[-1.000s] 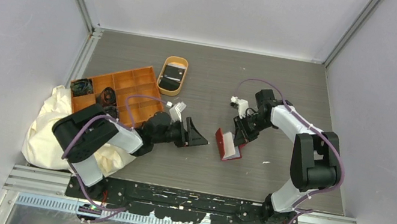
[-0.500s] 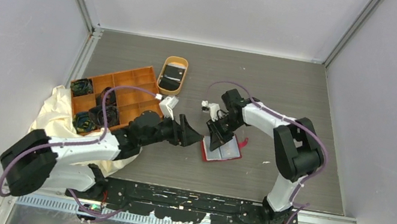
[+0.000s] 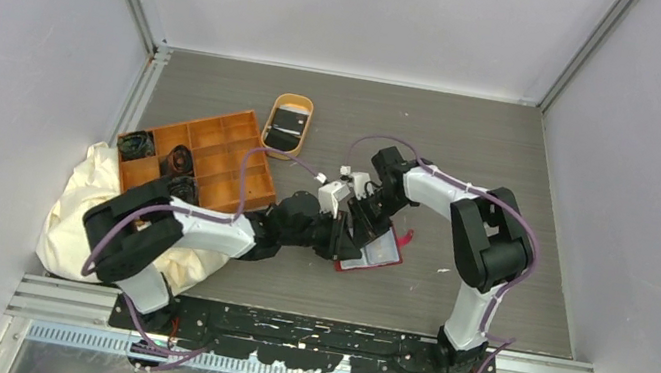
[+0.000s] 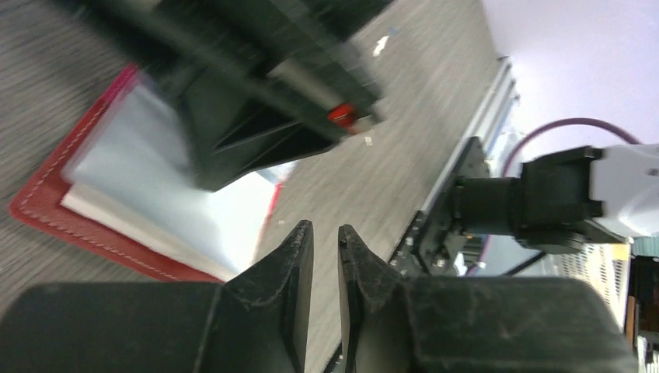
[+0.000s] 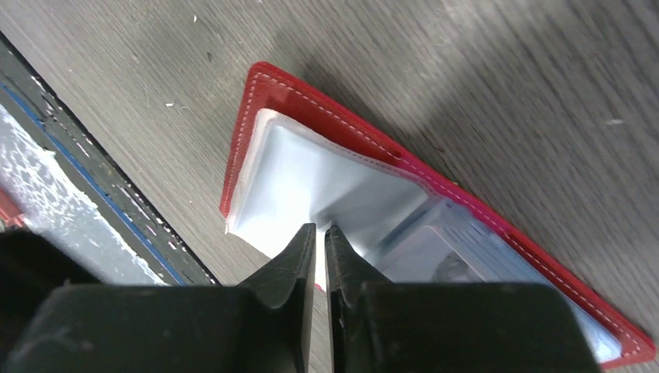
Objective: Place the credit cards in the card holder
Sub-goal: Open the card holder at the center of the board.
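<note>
No text, label, brand, number or sign can be read in any view. Inside the card holder [image 5: 311,101] a small dark mark shows through the clear plastic, but it is too blurred to make out.

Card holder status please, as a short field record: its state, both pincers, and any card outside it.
card holder: lying open, clear sleeves facing up
right pincer: nearly closed, tips just over or touching a sleeve
left pincer: nearly closed, nothing between the tips, just off the holder's edge
dark card: apparently lying in the oval dish
card at the holder: none seen
</note>
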